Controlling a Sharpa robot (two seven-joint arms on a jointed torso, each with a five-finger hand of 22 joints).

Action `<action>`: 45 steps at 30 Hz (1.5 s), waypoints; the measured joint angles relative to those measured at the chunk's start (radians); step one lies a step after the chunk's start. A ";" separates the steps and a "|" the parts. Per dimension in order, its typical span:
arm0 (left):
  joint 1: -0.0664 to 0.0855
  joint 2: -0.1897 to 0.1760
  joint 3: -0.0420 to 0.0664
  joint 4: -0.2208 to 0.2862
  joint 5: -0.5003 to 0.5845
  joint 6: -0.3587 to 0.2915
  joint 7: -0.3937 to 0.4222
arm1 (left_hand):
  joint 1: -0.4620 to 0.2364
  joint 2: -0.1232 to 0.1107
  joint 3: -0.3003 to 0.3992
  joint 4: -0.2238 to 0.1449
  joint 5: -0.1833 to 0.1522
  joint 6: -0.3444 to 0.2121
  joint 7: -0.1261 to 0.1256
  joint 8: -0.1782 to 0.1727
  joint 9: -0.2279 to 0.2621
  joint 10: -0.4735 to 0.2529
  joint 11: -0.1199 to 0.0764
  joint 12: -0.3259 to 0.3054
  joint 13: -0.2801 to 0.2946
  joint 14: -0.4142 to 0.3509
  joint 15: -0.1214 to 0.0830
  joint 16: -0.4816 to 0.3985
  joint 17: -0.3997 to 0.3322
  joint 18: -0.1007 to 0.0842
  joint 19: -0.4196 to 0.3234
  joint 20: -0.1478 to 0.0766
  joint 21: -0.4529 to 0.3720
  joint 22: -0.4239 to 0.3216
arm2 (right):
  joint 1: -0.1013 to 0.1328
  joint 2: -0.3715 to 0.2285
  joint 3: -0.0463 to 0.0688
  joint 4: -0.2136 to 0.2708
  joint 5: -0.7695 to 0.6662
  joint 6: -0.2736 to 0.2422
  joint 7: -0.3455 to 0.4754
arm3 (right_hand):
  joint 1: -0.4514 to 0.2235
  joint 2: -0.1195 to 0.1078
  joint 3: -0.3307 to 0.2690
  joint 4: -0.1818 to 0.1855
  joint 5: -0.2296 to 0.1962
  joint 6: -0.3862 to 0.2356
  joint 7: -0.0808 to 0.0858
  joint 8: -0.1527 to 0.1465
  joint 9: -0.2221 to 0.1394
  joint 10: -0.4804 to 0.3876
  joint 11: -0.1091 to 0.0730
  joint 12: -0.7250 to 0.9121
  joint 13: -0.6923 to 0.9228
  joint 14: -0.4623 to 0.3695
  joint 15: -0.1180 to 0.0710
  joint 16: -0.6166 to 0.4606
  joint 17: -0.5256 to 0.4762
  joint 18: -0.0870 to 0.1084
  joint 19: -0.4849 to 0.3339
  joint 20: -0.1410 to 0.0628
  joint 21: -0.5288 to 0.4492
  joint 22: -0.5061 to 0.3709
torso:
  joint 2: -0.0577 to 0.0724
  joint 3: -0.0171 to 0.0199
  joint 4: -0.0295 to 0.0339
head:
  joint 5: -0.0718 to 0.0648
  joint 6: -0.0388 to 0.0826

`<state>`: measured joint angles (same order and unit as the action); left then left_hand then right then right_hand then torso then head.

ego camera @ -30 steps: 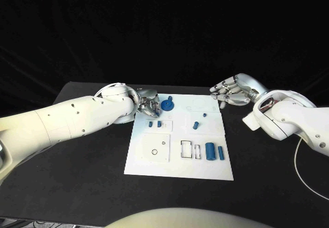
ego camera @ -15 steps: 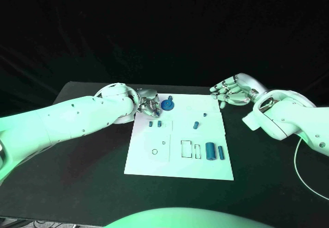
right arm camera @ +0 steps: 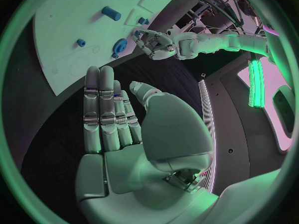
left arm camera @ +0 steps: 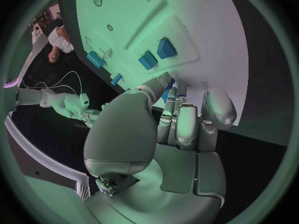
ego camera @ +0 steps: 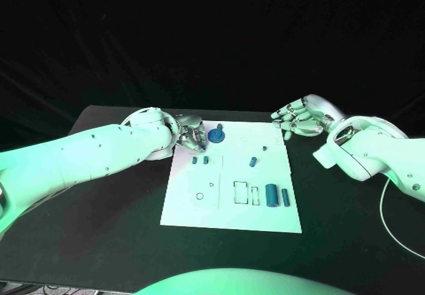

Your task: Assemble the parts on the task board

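The white task board (ego camera: 232, 184) lies in the middle of the black table (ego camera: 106, 221), at the centre of the head view. At its upper left corner a round blue gear-like part (ego camera: 217, 136) stands on the board, and the left hand (ego camera: 191, 136) sits just beside it, fingers curled toward the part; whether they touch or grip it cannot be told. Below it two small blue parts (ego camera: 200, 160) lie side by side. Near the middle lies a short blue cylinder (ego camera: 253, 162), with a tiny blue peg (ego camera: 264, 148) above it. Toward the lower right two larger blue blocks (ego camera: 278, 196) lie side by side. The right hand (ego camera: 300, 119) hovers off the board's upper right corner, fingers straight and apart, holding nothing.
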<state>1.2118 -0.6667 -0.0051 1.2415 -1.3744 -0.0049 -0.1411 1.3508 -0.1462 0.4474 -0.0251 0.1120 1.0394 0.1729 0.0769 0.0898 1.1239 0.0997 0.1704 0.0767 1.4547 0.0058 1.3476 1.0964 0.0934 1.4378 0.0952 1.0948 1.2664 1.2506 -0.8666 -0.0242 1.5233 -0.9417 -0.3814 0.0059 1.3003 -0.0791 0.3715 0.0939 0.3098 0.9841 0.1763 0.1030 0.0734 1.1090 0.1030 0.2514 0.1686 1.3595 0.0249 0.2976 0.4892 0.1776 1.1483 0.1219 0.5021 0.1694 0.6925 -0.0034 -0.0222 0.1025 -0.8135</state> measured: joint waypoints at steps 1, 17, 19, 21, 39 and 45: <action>0.000 0.000 0.000 0.000 0.000 -0.001 0.000 | 0.000 0.000 0.000 0.000 0.000 0.000 0.000 0.000 0.000 0.000 0.000 0.000 0.000 0.000 0.000 0.000 0.000 0.000 0.000 0.000 0.000 0.000 | 0.000 0.000 0.000 0.000 0.000 0.000 0.000 | 0.000 0.000 0.000 0.000 0.000 0.000 0.000 0.000 0.000 0.000 0.000 0.000 0.000 0.000 0.000 0.000 0.000 0.000 0.000 0.000 0.000 0.000 | 0.000 0.0000 0.0000 | 0.000 0.000; 0.000 -0.031 0.000 0.017 0.007 -0.009 0.000 | 0.005 -0.005 0.000 0.000 0.000 -0.025 0.000 -0.006 -0.012 -0.005 0.005 -0.012 -0.002 -0.004 0.004 0.000 -0.007 0.000 -0.007 0.007 -0.005 0.000 | 0.000 -0.001 0.000 -0.008 0.000 0.002 -0.003 | 0.000 0.000 0.010 -0.010 0.000 0.000 0.000 0.000 0.000 0.009 -0.002 0.000 -0.013 0.015 -0.004 -0.004 0.001 0.000 0.013 -0.002 -0.004 -0.002 | 0.000 -0.0007 0.0000 | 0.001 0.002; 0.000 -0.039 0.000 0.022 0.010 -0.010 -0.001 | 0.003 -0.008 0.000 0.000 0.000 -0.027 -0.002 -0.006 -0.013 -0.009 0.002 -0.012 -0.003 -0.004 0.004 0.000 -0.007 0.000 -0.007 0.007 -0.005 0.000 | 0.000 -0.001 0.000 -0.011 -0.002 0.004 -0.003 | 0.008 -0.008 0.009 -0.024 -0.004 0.000 0.000 0.000 0.000 0.013 -0.006 0.000 -0.020 0.039 -0.009 -0.004 0.006 0.000 0.035 -0.006 -0.002 -0.001 | 0.000 -0.0007 0.0007 | 0.000 0.002; 0.001 -0.050 0.001 0.029 0.014 -0.011 -0.002 | 0.000 -0.011 0.000 0.000 0.000 -0.030 0.002 -0.010 -0.013 -0.013 0.006 -0.016 -0.003 -0.004 0.004 0.000 -0.007 0.000 -0.004 0.009 -0.005 0.000 | 0.000 -0.001 0.000 -0.014 -0.006 0.008 -0.004 | 0.017 -0.017 0.010 -0.040 -0.010 0.006 -0.005 0.000 0.001 0.019 -0.012 -0.005 -0.027 0.066 -0.014 0.006 0.014 0.000 0.054 -0.015 0.010 0.003 | 0.000 -0.0006 0.0007 | 0.000 0.002; 0.013 -0.138 0.005 0.050 0.318 -0.134 0.076 | 0.007 0.015 0.019 0.017 0.000 0.001 0.000 0.012 -0.013 0.015 0.000 0.001 0.004 -0.062 0.007 -0.086 -0.157 0.035 -0.071 0.016 -0.194 -0.111 | -0.002 0.023 0.000 -0.043 -0.368 0.118 -0.067 | 0.044 -0.022 0.026 -0.121 -0.093 0.079 -0.043 -0.008 0.001 0.072 -0.046 -0.049 -0.093 0.107 -0.043 0.592 0.431 0.000 0.191 -0.056 0.206 0.115 | -0.002 -0.0016 0.0009 | -0.013 0.019; 0.013 -0.150 -0.001 0.058 0.710 -0.187 0.183 | 0.013 0.027 0.017 0.022 0.000 0.001 0.000 0.020 -0.017 0.014 0.000 0.026 0.010 -0.187 0.011 -0.250 -0.404 0.070 -0.194 0.018 -0.485 -0.286 | -0.012 0.059 0.000 -0.059 -0.573 0.185 -0.111 | 0.037 -0.016 0.028 -0.123 -0.158 0.083 -0.046 -0.024 0.000 0.066 -0.041 -0.081 -0.104 0.107 -0.043 0.703 0.510 0.000 0.186 -0.050 0.264 0.162 | -0.001 -0.0019 -0.0001 | -0.036 0.035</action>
<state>1.2247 -0.8171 -0.0060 1.2994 -0.6642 -0.1915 0.0422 1.3643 -0.1197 0.4639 -0.0033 0.1120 1.0401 0.1731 0.0965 0.0729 1.1384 0.0999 0.1961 0.0864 1.2680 0.0169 1.0978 0.6920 0.1632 1.2434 0.1136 0.6098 0.9799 1.2383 -0.8076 -0.0238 1.4643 -1.5142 -0.1969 -0.1051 1.3375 -0.0951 0.3999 -0.0290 0.1516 1.0668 0.1303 0.0794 0.0737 1.1746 0.0625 0.1705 0.0641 1.4666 -0.0183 1.0002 0.9988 0.1775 1.3340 0.0721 0.7660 0.3317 0.6917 -0.0053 -0.0223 0.0666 -0.7788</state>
